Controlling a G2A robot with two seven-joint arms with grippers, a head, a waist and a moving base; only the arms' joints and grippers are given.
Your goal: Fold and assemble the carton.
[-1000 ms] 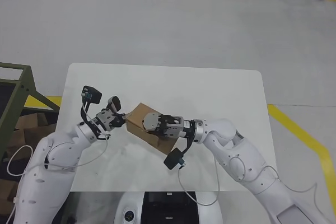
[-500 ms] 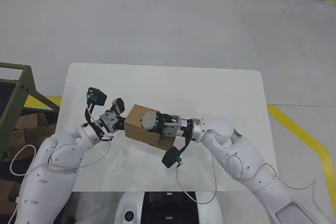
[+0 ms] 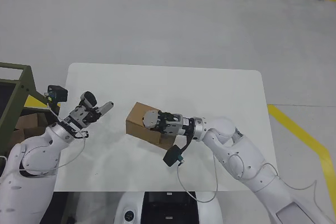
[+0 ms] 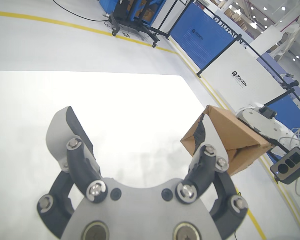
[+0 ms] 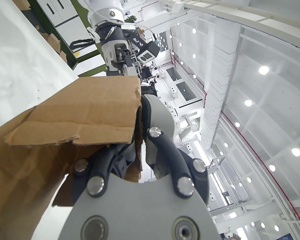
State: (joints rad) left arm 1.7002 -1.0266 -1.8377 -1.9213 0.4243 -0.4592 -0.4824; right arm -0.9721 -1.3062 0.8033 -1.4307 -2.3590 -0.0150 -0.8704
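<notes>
- Carton (image 3: 139, 119) (image 4: 231, 136) (image 5: 77, 111): we are logging one brown cardboard box, partly folded, sitting over the middle of the desk. It is tilting, with one corner pointing towards the left arm. A ragged flap edge is lying across its open end in the right wrist view. Its underside is clear of the desk.
- Right jaws: we are noting them pinching the carton's wall at the end nearest the right arm. One finger (image 5: 153, 118) is pressing on the outside. The other is reaching inside, under the flap.
- Right arm (image 3: 229, 137): we are listing it as stretching across the desk's near right part, with the wrist level with the carton.
- Left jaws: we are noting them spread wide and holding nothing. They are hanging over the desk's left part, well apart from the carton and pointing towards it. In the left wrist view one black-padded finger (image 4: 72, 123) is standing over bare desk, while the other (image 4: 207, 133) is overlapping the carton behind it.
- Desk (image 3: 213, 89) (image 4: 110, 96): we are listing a white top with rounded corners.
- Rack (image 3: 14, 84): we are listing a green frame standing just beside the desk's left edge.
- Scraps (image 3: 25, 123): we are logging loose cardboard pieces lying below the rack.
- Line (image 3: 305, 137): we are logging yellow floor tape running past the desk's right side.
</notes>
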